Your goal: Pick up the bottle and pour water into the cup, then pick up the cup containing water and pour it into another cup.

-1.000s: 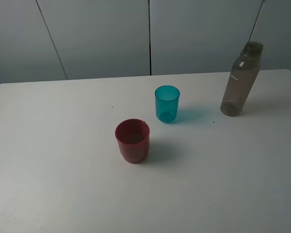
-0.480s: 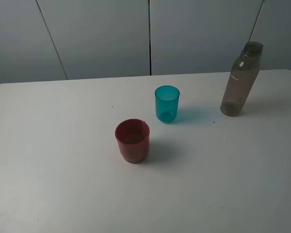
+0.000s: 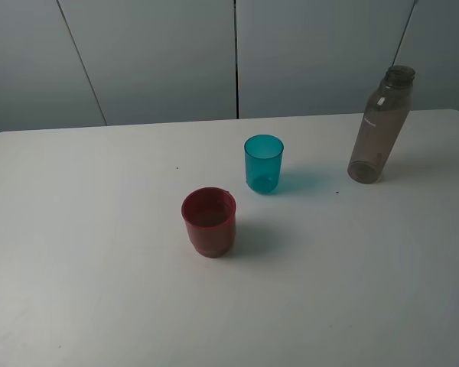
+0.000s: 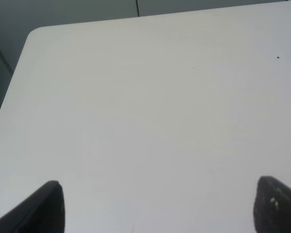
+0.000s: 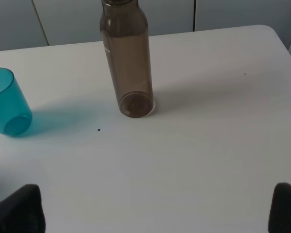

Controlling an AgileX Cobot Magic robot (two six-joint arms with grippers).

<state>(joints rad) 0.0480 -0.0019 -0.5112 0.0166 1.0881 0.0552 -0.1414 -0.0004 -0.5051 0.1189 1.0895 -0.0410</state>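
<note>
Change since earlier: nothing had shifted on the desk; bottle and both cups sat in the same spots as a second before, and neither arm had entered the high view.
Left arm pose: held back over a bare stretch of the white desk [image 3: 99, 290] near its rounded corner; the left gripper [image 4: 157, 206] showed only two dark fingertips [image 4: 46, 206] at the edge of its wrist view, standing wide apart with nothing between them.
Right arm pose: hovering back from the objects, aimed toward the bottle; the right gripper [image 5: 157, 206] had its dark fingertips [image 5: 24, 206] spread fully apart, empty, well short of the bottle.
Bottle: the tall, clear, smoky-brown plastic bottle [image 3: 380, 126] with rounded shoulders and an uncapped threaded neck stood upright on the right side of the desk toward the back, taller than both cups, a small white mark on its side.
Teal cup: the small translucent teal-blue plastic tumbler [image 3: 263, 163] stood upright near the middle, well apart from the bottle, casting a blue-tinted shadow toward it.
Red cup: the short, wide red plastic cup [image 3: 209, 222] with a stepped base stood upright nearer the front, near the teal cup but not touching it.
</note>
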